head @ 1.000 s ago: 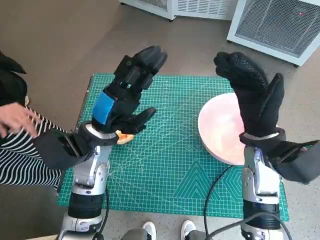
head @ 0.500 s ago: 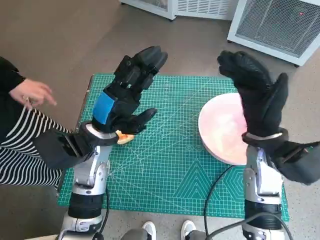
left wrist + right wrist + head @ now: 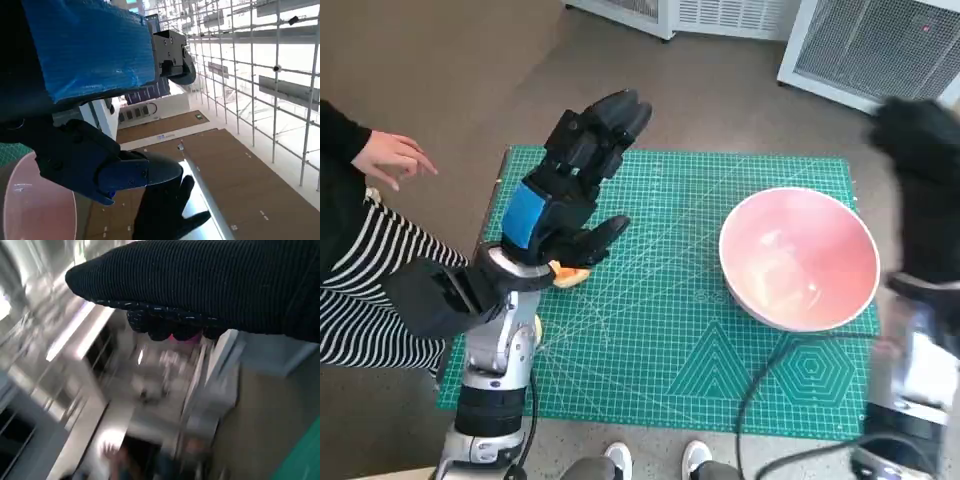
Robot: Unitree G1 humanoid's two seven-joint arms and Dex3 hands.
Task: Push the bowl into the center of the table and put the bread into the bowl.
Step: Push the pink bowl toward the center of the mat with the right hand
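Over green mat (image 3: 650, 330) — left hand (image 3: 565, 190) raised, fingers spread — bread (image 3: 570, 273) beneath.

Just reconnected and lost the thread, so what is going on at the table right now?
Neither hand holds anything. The pink bowl sits on the right side of the green cutting mat, not at its center. The left hand hovers open above the mat, and the bread peeks out beneath it, not in the bowl. The right hand is raised beside the bowl's right edge, blurred, so its fingers are unclear. A person's hand shows at the left.
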